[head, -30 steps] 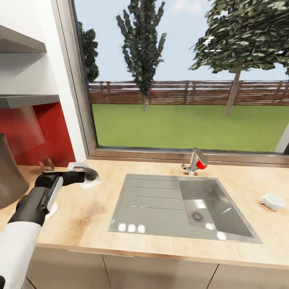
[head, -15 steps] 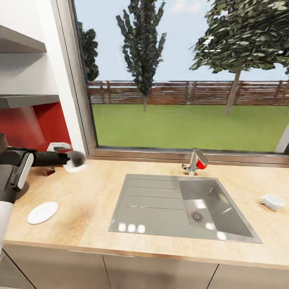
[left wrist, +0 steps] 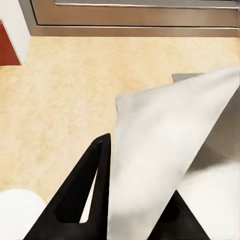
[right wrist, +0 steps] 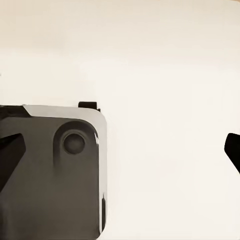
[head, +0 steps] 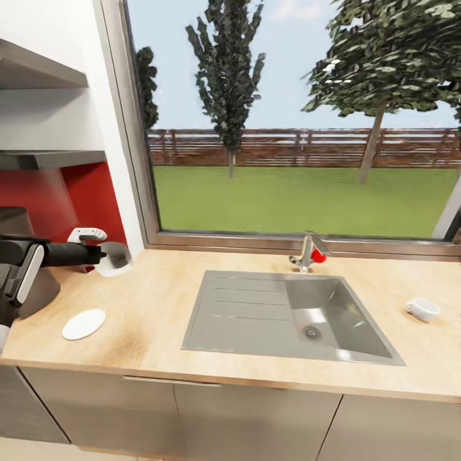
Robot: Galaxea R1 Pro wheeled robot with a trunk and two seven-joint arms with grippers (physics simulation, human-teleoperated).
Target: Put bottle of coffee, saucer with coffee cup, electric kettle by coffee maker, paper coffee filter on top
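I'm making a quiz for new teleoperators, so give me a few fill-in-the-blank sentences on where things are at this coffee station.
1. The left gripper is shut on a white paper ____.
2. The saucer lies on the countertop with ____ on it.
3. The coffee cup stands on the countertop on the ____ side of the sink in the head view.

Missing words: filter; nothing; right

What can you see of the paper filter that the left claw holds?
The filter is a thin white paper cone, seen in the head view as a rounded open shape at the tip of the left claw. It hangs above the countertop, apart from it. In the left wrist view it is a broad pale sheet pinched between the black fingers.
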